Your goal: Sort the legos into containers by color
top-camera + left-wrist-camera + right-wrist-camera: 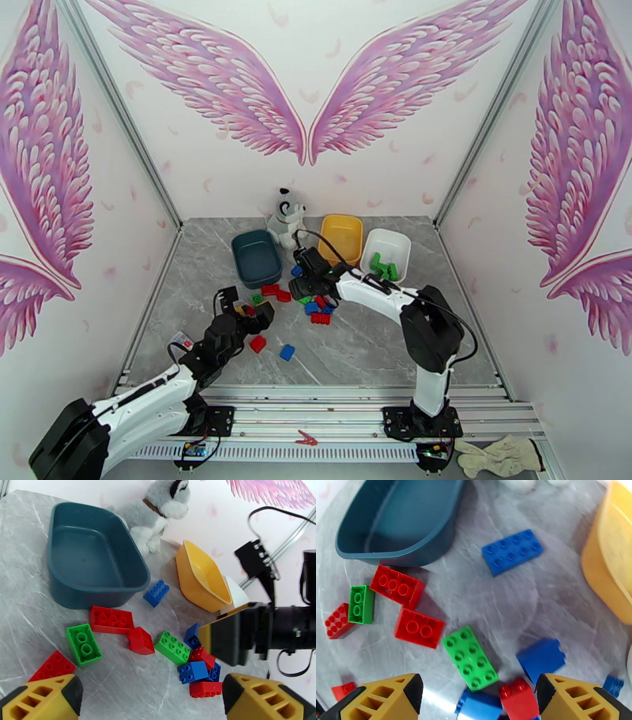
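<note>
Looking down from the top external view, the legos (316, 304) lie loose on the table. Most are bunched just under and beside the right gripper (304, 288), and a few sit just ahead of the left gripper (259, 313). Beyond both grippers stand the dark teal tub (257, 260), the yellow tub (341, 237) and the white tub (391, 241), which already holds green bricks. From this height neither gripper's spread is easy to read.

From the left wrist, the left gripper stands spread as wide as it goes and carries nothing, its fingers (43, 699) cut off by the lower edge. A small green brick (83, 644) lies just ahead of the left finger. The right gripper's dark body, off to the right, hides part of the pile and most of the white tub.

From the right wrist, the right gripper's fingers (391, 695) are well parted with nothing between them. A long green brick (470, 662) lies slanted just ahead, between the two. These bricks look light, stiff and smooth-sided, so they would likely skid or twist under a glancing touch. The best hold is probably across the two long flat walls. A blue brick (542, 659) near the right finger is blurred, and the bricks at the bottom edge are cut off.
</note>
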`<state>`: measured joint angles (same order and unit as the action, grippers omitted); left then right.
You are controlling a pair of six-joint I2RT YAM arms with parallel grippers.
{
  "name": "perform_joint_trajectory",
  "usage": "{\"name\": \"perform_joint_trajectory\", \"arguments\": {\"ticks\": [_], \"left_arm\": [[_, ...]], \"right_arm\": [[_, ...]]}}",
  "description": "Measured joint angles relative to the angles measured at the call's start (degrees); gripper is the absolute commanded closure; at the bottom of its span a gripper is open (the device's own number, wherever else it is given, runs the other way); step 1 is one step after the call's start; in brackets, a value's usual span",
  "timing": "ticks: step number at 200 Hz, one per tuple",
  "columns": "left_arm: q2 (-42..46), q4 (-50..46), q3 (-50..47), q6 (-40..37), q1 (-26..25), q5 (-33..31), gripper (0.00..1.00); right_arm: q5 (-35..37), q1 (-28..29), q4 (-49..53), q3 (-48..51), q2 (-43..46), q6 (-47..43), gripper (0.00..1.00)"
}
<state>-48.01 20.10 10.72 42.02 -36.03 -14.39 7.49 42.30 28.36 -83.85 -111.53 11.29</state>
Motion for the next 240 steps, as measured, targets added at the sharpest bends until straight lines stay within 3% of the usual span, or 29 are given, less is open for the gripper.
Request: {"name": "perform_joint_trajectory", "arguments": {"ticks": [46, 127, 197, 240], "left_arm": [[9.2, -5.4, -4.2, 1.9, 0.7, -0.1, 0.01], [20.0, -13.9, -7.1, 4.2, 0.8, -0.9, 0.01], [18.7, -14.2, -7.1, 3.9, 0.8, -1.5, 0.01], [6.1, -10.6, -4.3, 2.5, 0.8, -0.5, 0.01]], "right_arm": [[1.3, 0.8, 1.1, -4.7, -7.5, -5.0, 0.19], [-0.2, -0.3, 2.6, -9.9, -15.1, -8.1, 0.33], [-1.7, -0.6, 0.7, -8.3, -14.5, -7.5, 0.49], [-3.0, -0.6, -0.7, -5.8, -13.0, -4.6, 0.58]]}}
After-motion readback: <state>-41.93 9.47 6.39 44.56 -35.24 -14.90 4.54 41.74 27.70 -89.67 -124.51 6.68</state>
